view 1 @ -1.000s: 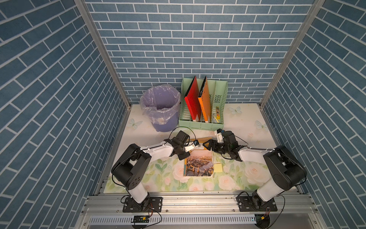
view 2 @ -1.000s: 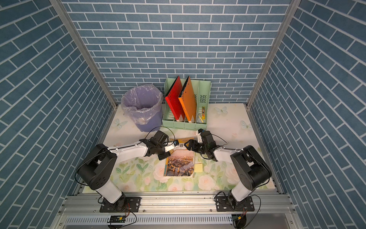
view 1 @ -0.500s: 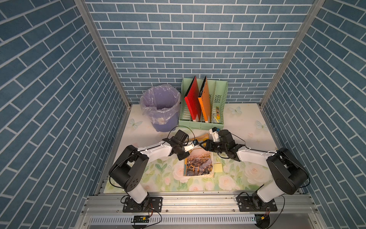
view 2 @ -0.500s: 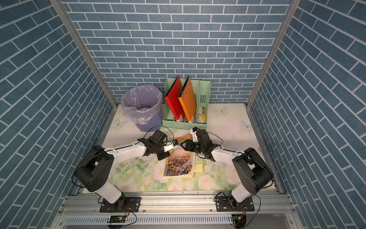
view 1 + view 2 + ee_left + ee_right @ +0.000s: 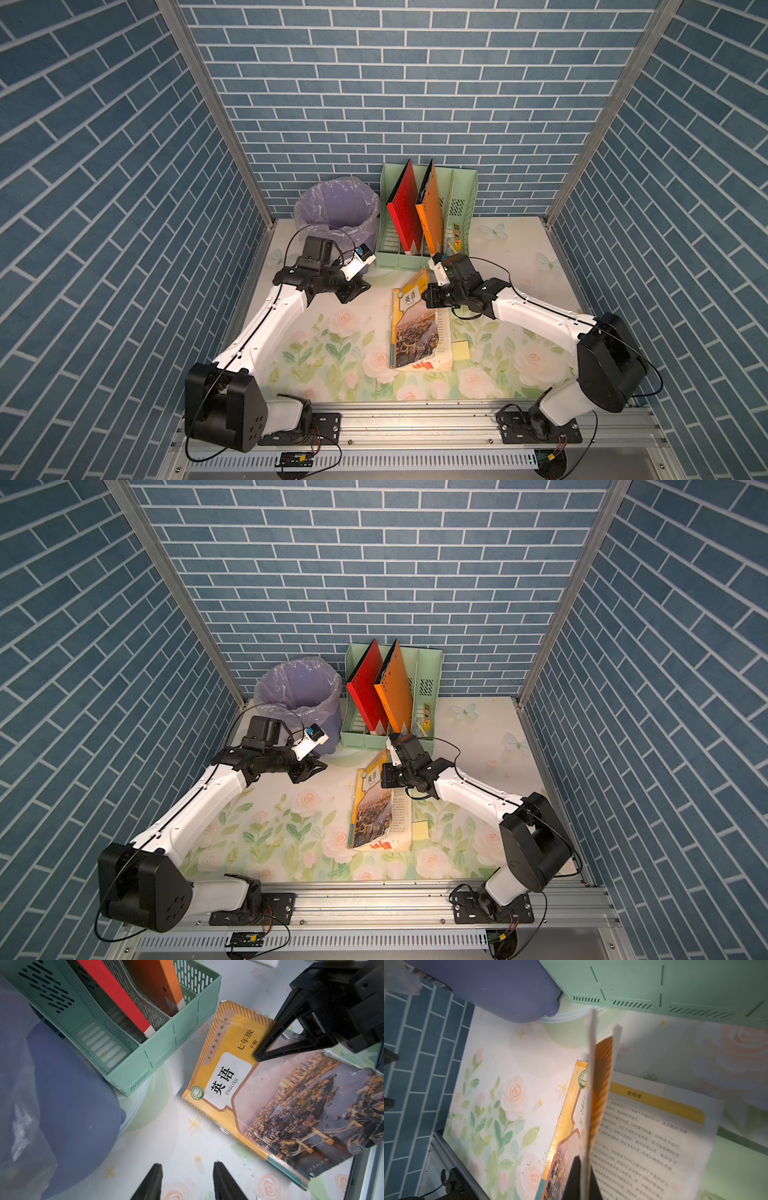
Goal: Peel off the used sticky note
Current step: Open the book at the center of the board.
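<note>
Pinching cover corner of yellow paperback textbook with right gripper, left gripper parted, empty. Pale-yellow square paper sticky note: well apart from both fingers, beside textbook's page edge. Probably featherlight, floppy; nip loose edge.

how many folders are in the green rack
2. The red perforated folder stands in the mint-green plastic file rack on the side nearer the lilac bag-lined bin; the orange perforated folder leans beside it. None looks hidden.
</note>
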### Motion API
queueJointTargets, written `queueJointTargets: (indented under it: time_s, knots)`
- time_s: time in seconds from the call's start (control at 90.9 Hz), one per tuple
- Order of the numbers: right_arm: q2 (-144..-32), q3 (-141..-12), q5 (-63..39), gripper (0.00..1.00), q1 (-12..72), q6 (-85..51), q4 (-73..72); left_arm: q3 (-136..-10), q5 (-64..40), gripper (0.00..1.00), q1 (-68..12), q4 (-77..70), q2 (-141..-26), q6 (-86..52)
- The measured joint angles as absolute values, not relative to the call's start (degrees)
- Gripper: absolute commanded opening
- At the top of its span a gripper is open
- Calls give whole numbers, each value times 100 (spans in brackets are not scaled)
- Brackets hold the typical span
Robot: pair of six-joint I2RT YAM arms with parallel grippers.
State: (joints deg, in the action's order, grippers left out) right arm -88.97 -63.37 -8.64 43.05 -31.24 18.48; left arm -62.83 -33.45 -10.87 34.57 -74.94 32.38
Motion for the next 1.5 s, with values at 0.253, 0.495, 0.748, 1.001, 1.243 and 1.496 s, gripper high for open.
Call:
queueJointTargets:
  time_s: [0.253,0.495,0.748,1.001,1.243,1.496]
  knots:
    - [-9220,-7649,552,0,4956,-2650,3865,-6289,-3706,46,-349,4007,-7393,3385]
    - [-10982,-8558,1002,33,5933,-2871,4198,-6289,-3732,47,-91,4145,-7247,3406]
    - [-11745,-9032,482,61,6440,-3487,3579,-6171,-3538,47,-71,4134,-6847,3437]
    - [-11212,-7996,-469,81,6250,-4062,2099,-6012,-3452,47,-117,3983,-6906,3326]
    - [-9220,-7035,-1243,83,5286,-4206,1122,-6014,-3352,47,-784,3612,-7124,3004]
    - [-8147,-5605,-1400,83,2842,-3859,1070,-6003,-2910,43,-2082,3173,-7870,2718]
